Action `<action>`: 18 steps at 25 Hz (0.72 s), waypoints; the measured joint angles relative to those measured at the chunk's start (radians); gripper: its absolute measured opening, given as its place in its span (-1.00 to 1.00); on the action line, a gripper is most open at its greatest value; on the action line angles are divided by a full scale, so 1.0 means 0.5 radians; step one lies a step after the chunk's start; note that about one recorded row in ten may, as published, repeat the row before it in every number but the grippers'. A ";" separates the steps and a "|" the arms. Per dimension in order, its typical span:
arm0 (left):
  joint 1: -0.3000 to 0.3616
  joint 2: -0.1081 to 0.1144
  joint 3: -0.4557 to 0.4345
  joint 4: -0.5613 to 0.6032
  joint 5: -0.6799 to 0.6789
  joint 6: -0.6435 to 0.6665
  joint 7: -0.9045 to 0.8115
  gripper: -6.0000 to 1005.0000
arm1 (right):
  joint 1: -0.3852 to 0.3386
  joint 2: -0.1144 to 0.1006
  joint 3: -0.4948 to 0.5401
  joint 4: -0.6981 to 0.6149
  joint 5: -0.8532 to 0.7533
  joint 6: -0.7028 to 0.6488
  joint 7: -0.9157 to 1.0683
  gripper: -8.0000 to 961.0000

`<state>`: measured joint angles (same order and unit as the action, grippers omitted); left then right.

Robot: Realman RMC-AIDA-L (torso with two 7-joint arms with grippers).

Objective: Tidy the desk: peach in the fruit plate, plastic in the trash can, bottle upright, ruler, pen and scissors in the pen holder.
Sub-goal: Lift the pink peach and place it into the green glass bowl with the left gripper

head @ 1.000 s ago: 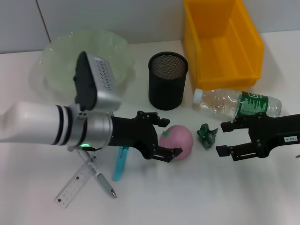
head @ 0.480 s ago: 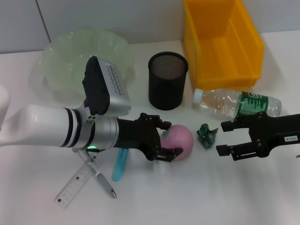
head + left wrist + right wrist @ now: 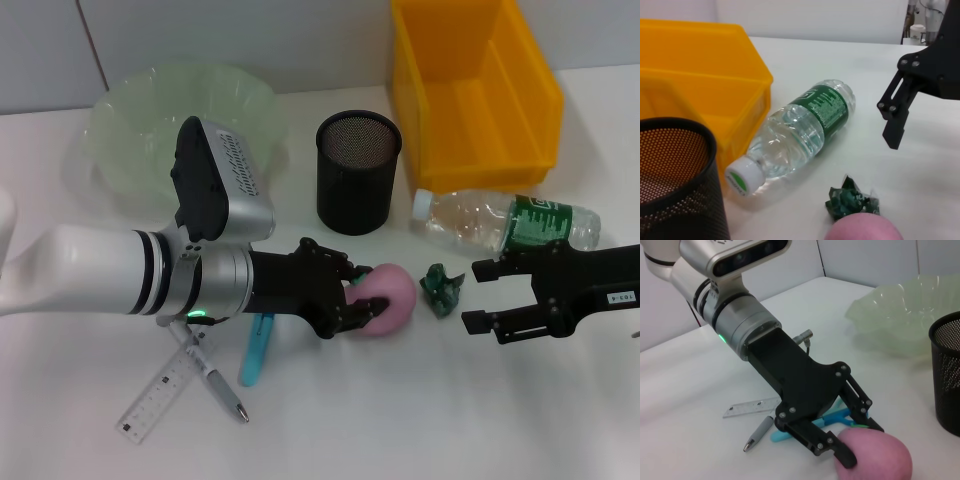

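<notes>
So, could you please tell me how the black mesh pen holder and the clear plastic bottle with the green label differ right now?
The black mesh pen holder stands upright; the clear plastic bottle with the green label lies on its side. The holder is open-topped and looks empty; the bottle is closed with a white cap. The holder is dark mesh, the bottle see-through. Both rest on the white table beside the yellow bin.

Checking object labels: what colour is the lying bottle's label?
Green with white print, clearest in the left wrist view on the bottle.

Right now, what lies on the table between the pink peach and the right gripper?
In the head view, a crumpled green plastic scrap lies between the peach and the open right gripper.
</notes>
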<state>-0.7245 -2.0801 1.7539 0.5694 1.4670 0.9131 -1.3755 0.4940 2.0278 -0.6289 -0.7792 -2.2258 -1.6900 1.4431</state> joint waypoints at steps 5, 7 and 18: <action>0.036 0.011 -0.069 0.051 -0.005 0.102 -0.046 -0.18 | 0.000 0.000 0.000 0.000 0.000 0.002 -0.001 0.64; 0.097 0.024 -0.211 0.117 -0.006 0.228 -0.079 -0.22 | 0.000 -0.001 0.000 0.000 0.000 0.002 -0.001 0.64; 0.307 0.014 -1.426 -0.095 -0.389 0.743 0.335 -0.42 | 0.000 -0.003 -0.002 -0.001 0.000 0.020 -0.002 0.64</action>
<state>-0.5709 -2.0730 1.0411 0.5221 1.2724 1.2846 -1.2078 0.4939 2.0262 -0.6300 -0.7795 -2.2258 -1.6802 1.4419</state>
